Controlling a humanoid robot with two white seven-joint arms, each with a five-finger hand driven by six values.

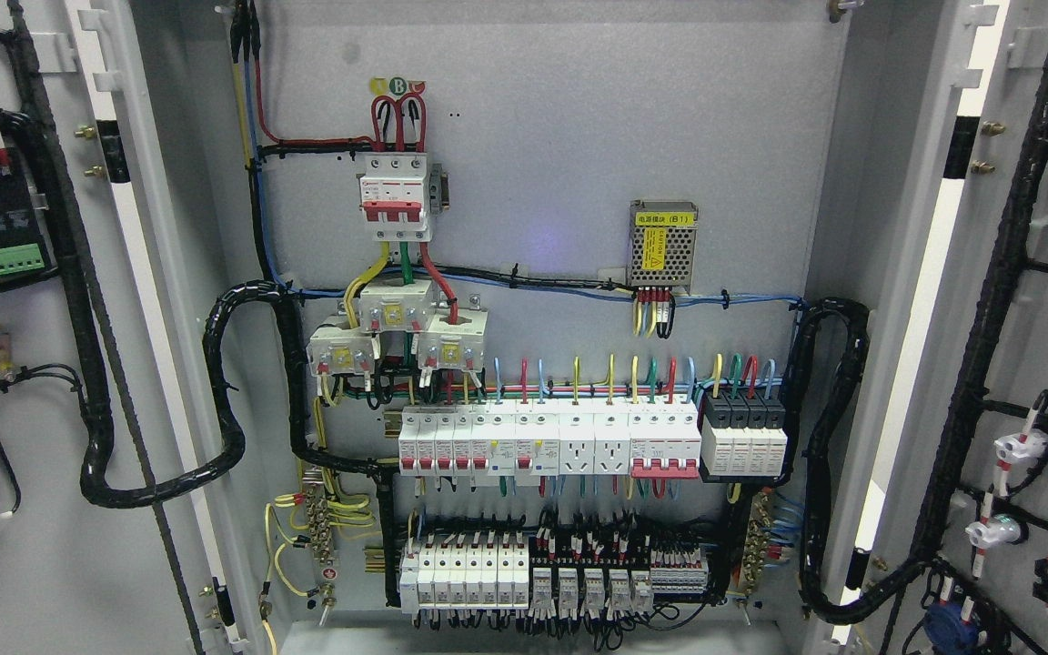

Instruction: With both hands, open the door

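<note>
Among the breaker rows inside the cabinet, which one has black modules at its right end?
The middle row of breakers: it ends at the right in a block of black-topped modules. The bottom row of breakers ends in white terminals, and the top breaker stands alone.

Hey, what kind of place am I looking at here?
Most likely the inside of an electrical distribution cabinet, both doors swung open: rows of circuit breakers, a small power supply, and bundled black cable looms. No robot hands are in view.

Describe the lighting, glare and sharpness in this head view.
Head view: even, bright light, sharp across the cabinet back panel; a faint bluish-violet glare spot left of the power supply; white door edge strips look overexposed; soft shadows in the corners.
</note>
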